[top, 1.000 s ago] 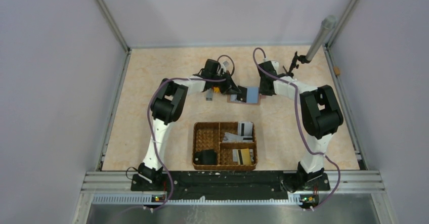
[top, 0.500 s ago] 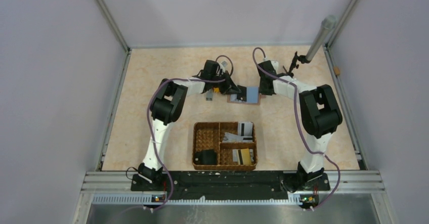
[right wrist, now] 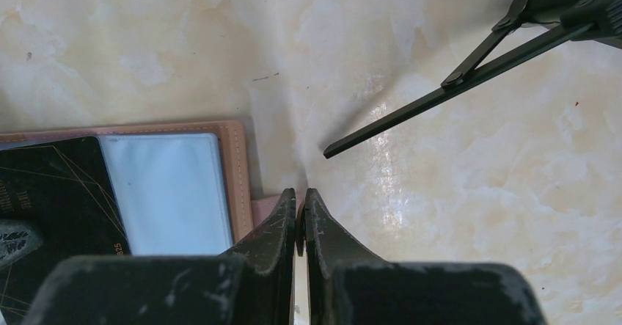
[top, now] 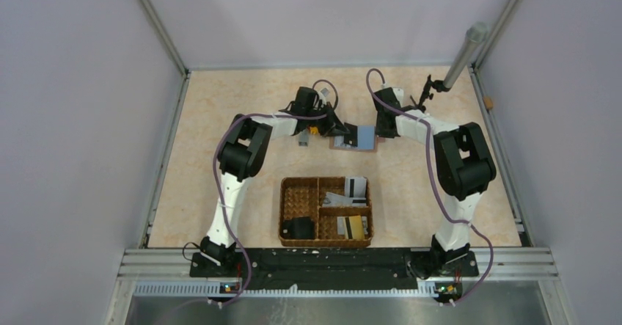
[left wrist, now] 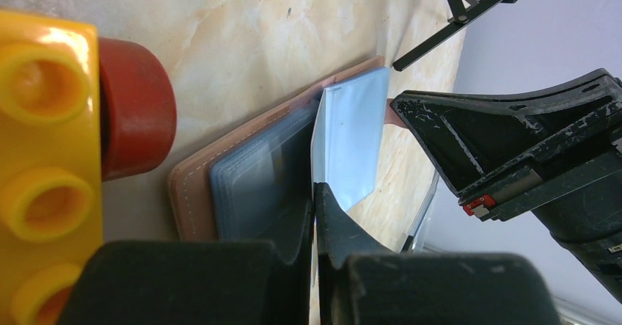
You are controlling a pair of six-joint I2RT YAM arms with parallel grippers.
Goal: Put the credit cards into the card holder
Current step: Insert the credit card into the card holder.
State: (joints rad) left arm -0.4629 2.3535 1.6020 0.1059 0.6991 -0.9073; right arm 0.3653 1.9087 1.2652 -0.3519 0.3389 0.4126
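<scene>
Task at an early stage, seen from above: the brown card holder (top: 363,137) lies open near the far middle of the table, light blue sleeves facing up. The left gripper (left wrist: 314,193) is closed, pinching a dark card with gold lines at one blue sleeve (left wrist: 350,138). The right gripper (right wrist: 299,207) is closed too, its tips at the holder's pink tab (right wrist: 264,209); whether it pinches or only presses the tab cannot be told. The dark card is still held (right wrist: 51,193), not yet released in a sleeve. The rest wait in the woven basket (top: 287,209) near the arms' bases, well apart from the holder: a white striped card (top: 356,186), a grey card (top: 339,199) and a gold card (top: 356,227), with a black block (top: 298,227) in another compartment. A yellow toy brick (left wrist: 40,156) shows just beside the holder. The tabletop (top: 220,119) is beige, marbled and slightly glossy, enclosed by plain pale lilac walls (top: 73,119), with a grey pole (top: 466,52) at the far right corner
</scene>
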